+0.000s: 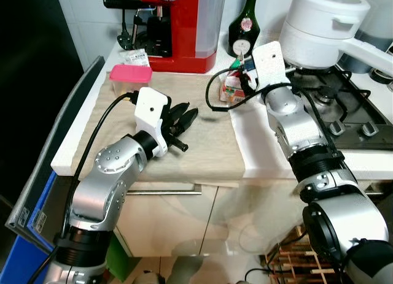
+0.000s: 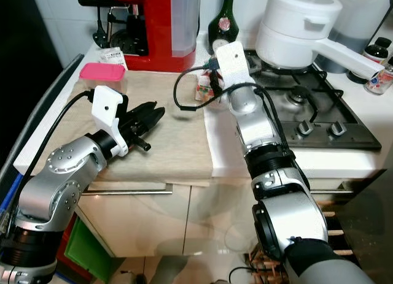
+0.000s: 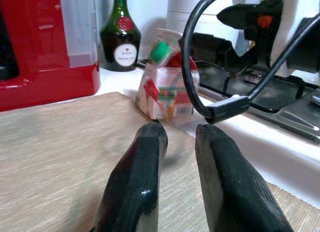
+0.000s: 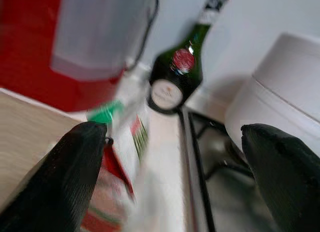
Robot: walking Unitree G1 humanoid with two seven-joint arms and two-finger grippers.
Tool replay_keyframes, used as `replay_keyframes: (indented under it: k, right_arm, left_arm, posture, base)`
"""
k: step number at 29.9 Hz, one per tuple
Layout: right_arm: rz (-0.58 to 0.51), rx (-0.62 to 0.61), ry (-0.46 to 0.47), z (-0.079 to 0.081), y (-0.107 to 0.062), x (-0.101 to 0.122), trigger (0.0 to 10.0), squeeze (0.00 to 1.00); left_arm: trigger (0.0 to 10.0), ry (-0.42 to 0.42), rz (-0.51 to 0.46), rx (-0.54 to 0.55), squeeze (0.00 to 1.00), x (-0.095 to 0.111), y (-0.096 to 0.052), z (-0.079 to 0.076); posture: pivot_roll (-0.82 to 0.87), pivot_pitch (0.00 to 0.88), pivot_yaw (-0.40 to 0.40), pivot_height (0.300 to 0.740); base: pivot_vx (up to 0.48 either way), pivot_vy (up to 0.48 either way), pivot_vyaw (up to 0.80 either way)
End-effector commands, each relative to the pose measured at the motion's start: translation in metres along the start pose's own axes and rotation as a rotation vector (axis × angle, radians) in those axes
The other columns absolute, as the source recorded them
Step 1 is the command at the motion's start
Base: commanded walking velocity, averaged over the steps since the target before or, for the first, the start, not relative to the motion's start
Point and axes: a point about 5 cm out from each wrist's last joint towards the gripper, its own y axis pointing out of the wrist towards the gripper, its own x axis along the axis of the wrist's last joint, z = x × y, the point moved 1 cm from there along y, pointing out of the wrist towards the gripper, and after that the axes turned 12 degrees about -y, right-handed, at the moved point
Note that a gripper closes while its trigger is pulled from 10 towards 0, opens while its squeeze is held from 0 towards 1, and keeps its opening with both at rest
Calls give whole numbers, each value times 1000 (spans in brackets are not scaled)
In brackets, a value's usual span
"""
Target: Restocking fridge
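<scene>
The right gripper [image 4: 175,177], fingers wide open, reaches for the small carton [image 3: 167,89] beside its left finger and must centre before closing, while the left gripper [image 3: 175,157] waits nearly closed.

Nearly closed left tool [image 3: 177,137] facing small carton [image 3: 167,89] on mat [image 3: 60,142]

Red coffee machine [image 1: 178,26] far left on counter; dark green bottle [image 1: 244,27] beside it; white pot [image 1: 322,26] on hob [image 1: 344,106] far right.
</scene>
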Motion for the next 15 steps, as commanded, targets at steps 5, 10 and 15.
replay_keyframes:
  k: [5,10,15]
  right_arm:
    - [-88,67,108,9,-6,31,10000,0]
    - [-106,114,168,15,-9,44,10000,0]
    - [-68,164,212,22,-13,42,10000,0]
  left_arm:
    - [10000,12,-32,-26,0,10,5,-5]
    - [10000,13,-32,-35,0,10,6,-7]
    - [10000,9,-35,-33,0,9,7,-8]
  posture:
    - [84,0,-40,740]
    - [81,0,-41,740]
    - [86,0,-49,740]
  base:
    - [0,0,0]
    - [0,0,0]
    - [0,0,0]
